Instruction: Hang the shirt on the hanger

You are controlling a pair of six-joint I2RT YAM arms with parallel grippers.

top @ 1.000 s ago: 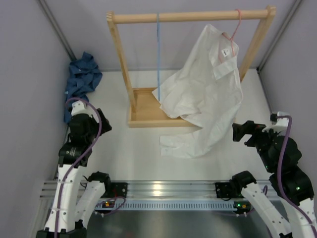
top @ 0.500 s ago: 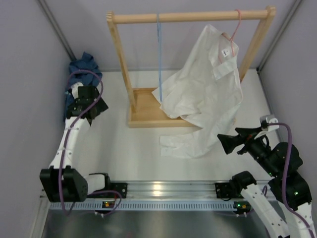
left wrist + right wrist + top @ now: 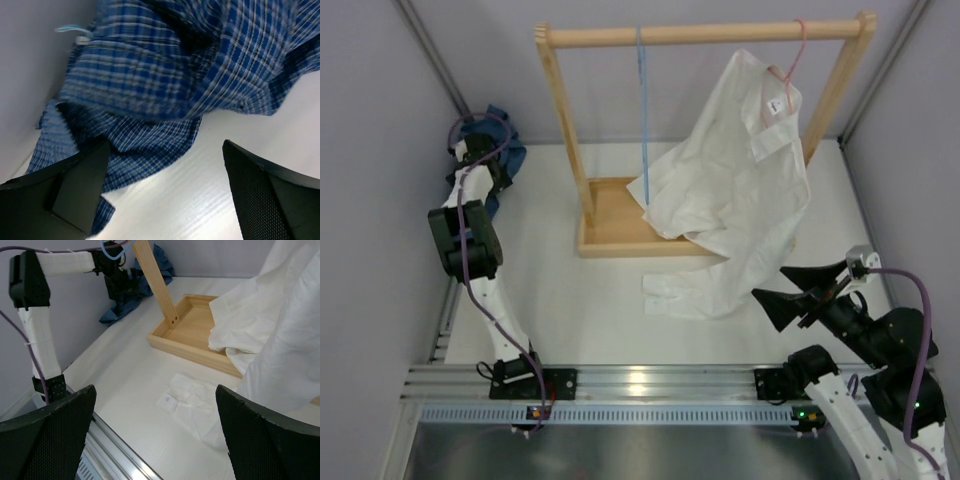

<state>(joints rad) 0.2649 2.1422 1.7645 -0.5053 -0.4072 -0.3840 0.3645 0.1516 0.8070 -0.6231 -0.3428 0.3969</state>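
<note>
Shirt [image 3: 150,75] sits right in front of your left fingers [image 3: 75,190]. They're spread wide w/ nothing between them. In the wrist view the L one overlaps the cloth's lower edge and the R one is over bare tabletop [image 3: 210,200]. Can't tell if the L one actually touches fabric.

From the top cam the shirt [image 3: 505,155] is a crumpled heap in the far-left corner, up against the left wall [image 3: 380,150], w/ the L arm stretched out to it. Fabric is dark blue w/ a fine white check and deep folds, and a small pale tab sticks out on the wall side.

Hanger [image 3: 640,100], thin and light blue, hangs from the wooden rack [image 3: 700,35] rail, left of the white shirt [image 3: 740,190] on its pink hanger [image 3: 798,45].

Right fingers [image 3: 265,440] are also spread wide and empty, at near right, pointing toward the white shirt's trailing sleeve.

Room: the wall is tight on the shirt's left. There's open tabletop btw shirt and rack base, and across the near-centre.
</note>
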